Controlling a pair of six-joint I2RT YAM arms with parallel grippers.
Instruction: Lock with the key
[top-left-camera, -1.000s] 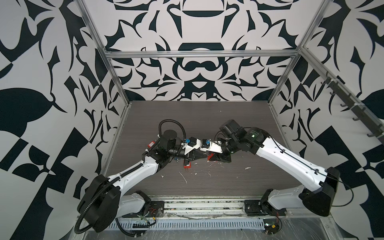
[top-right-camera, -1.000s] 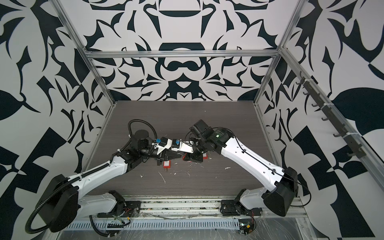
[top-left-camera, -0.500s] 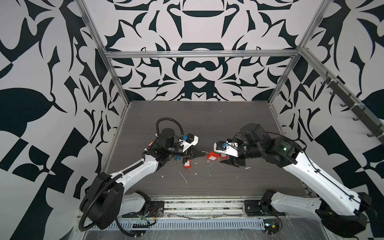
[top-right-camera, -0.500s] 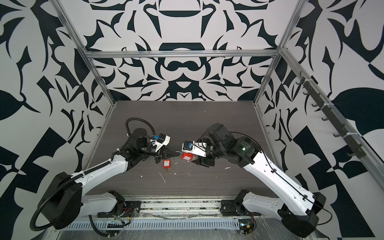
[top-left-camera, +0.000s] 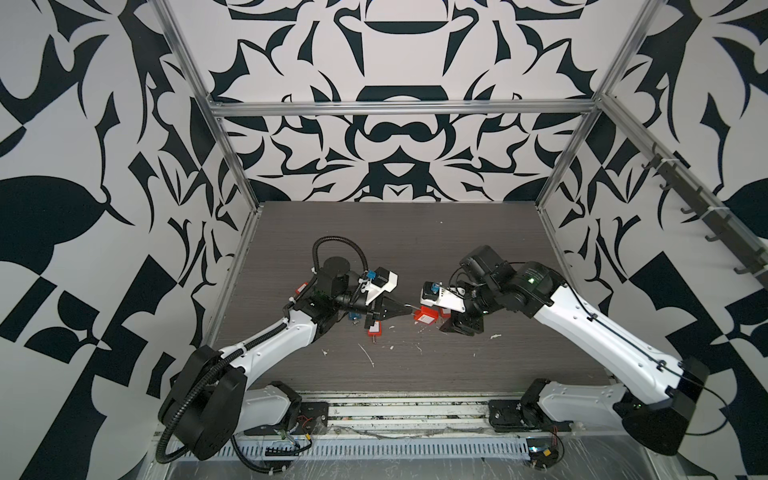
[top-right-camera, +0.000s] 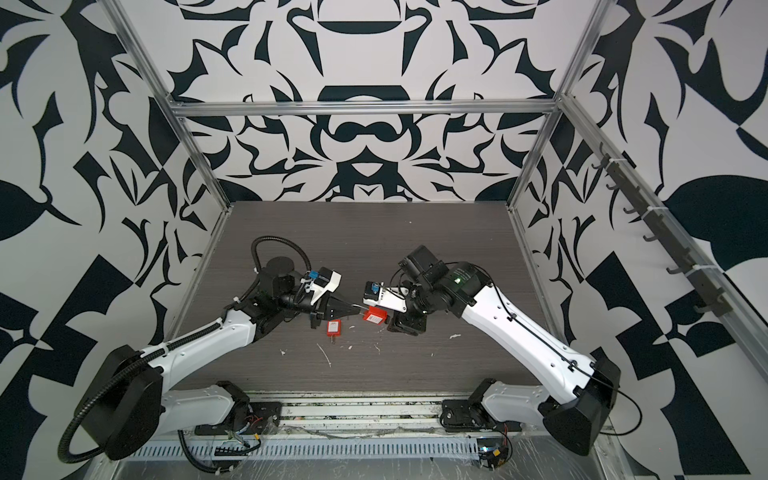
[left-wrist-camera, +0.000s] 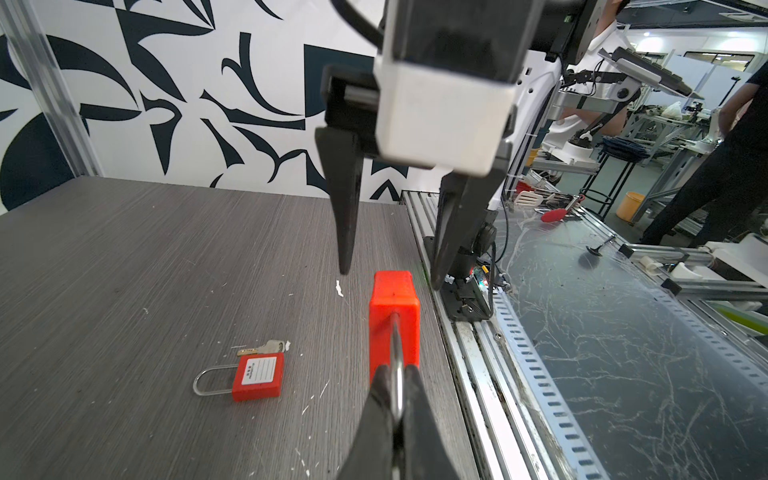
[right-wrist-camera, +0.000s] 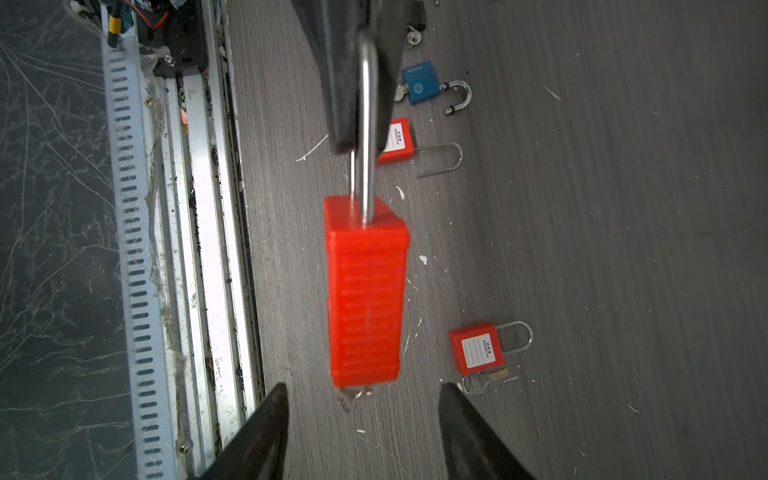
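Left gripper (left-wrist-camera: 397, 370) clamped on the red padlock's (right-wrist-camera: 365, 291) shackle, right gripper (right-wrist-camera: 363, 388) wide open.
The padlock sticks out past the left gripper's tips. Its far end sits between the right gripper's spread fingers, untouched, with a blurry key (right-wrist-camera: 353, 397) poking out. Below on the table (right-wrist-camera: 623, 249): two more red padlocks (right-wrist-camera: 478, 347), one blue padlock (right-wrist-camera: 422, 87), a few keys (right-wrist-camera: 484, 380).

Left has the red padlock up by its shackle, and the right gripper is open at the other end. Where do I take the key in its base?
Pinch the key stub poking from the free end of the red padlock. Come in along the body's long axis, opposite the shackle that the left gripper clamps. The right gripper straddles that end, open. The key is blurred, so its flat side is unclear.
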